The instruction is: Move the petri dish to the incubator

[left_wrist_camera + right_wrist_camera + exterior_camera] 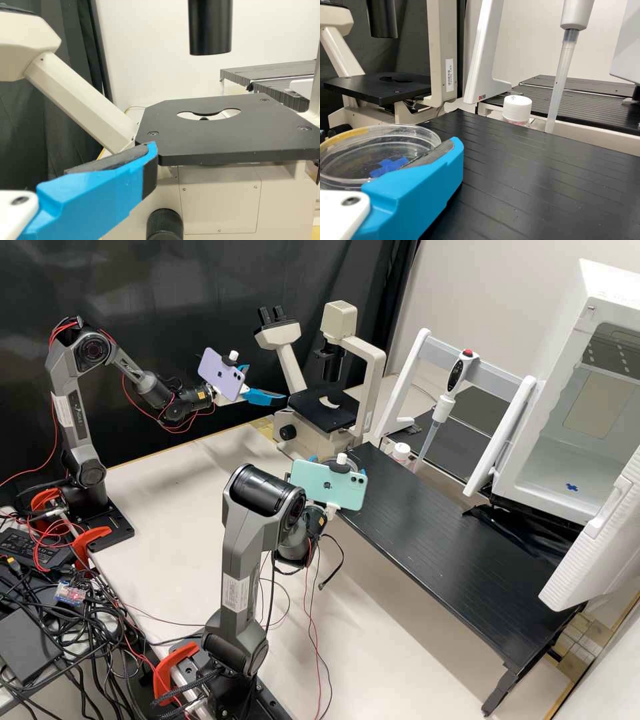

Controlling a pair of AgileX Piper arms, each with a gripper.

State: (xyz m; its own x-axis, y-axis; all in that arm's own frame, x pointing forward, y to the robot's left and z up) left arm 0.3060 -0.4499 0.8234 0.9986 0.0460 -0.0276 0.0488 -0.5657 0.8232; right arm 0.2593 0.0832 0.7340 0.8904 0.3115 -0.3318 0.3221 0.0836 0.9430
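Right gripper (339, 465): jaws part-open to the width of the petri dish (350, 155), which they grip by its sides; in the right wrist view one blue finger (415, 190) lies along the rim. Blue cross mark (389, 166) seen at the dish. Dish is over the end of the black raised bench (460, 553) nearest the microscope (373, 387); cannot tell whether it touches the bench.

Left gripper (267, 383): jaws well apart, nothing seen between them; near the microscope stage (225, 135), to one side.

Farther out: white-capped bottle (401, 452) by the far edge of the bench, hanging pipette (443, 407) just beside it. Incubator (543, 470) past the bench, door (600, 533) open, blue mark (572, 487) on its floor. Dish well apart from incubator.
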